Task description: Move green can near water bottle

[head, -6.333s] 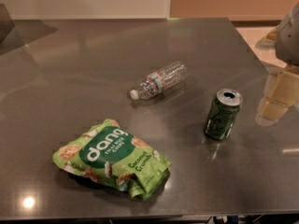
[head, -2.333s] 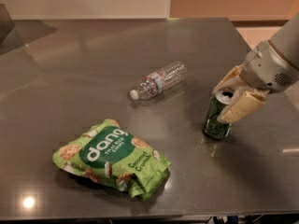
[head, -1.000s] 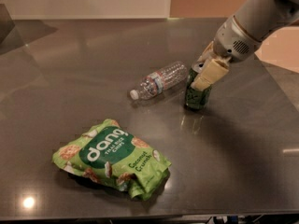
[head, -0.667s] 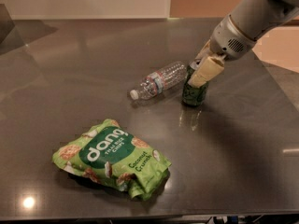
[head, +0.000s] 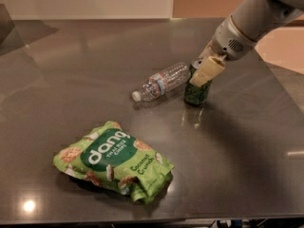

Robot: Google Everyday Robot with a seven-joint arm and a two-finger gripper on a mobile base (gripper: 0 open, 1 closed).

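Okay, step in hand: pretty much the tail end of the placing step, I'd say. The can looks delivered and is being let go.
Can: the small dark green metal drink can (head: 194, 93) stands upright on the grey, glossy metal tabletop (head: 71, 80), and its reflection sits right under it, so I read it as set down, not hanging.
Bottle: the clear ribbed plastic water bottle (head: 161, 81) with the white cap lies on its side, cap pointing toward the lower left. Its base end is just beside the can, touching or nearly so; I can't tell which.
End effector: the end effector (head: 202, 72) comes in from the upper right and is opening around the top part of the can, with one cream pad across the front of it.
Progress: near-the-bottle looks satisfied already, as far as I can judge.
Next move: finish spreading the fingers gently, then lift straight up and away so the can doesn't tip or knock the bottle rolling.
Other stuff: the bright green crinkly chips bag (head: 114, 159) lies well apart at the front left and isn't in the way.
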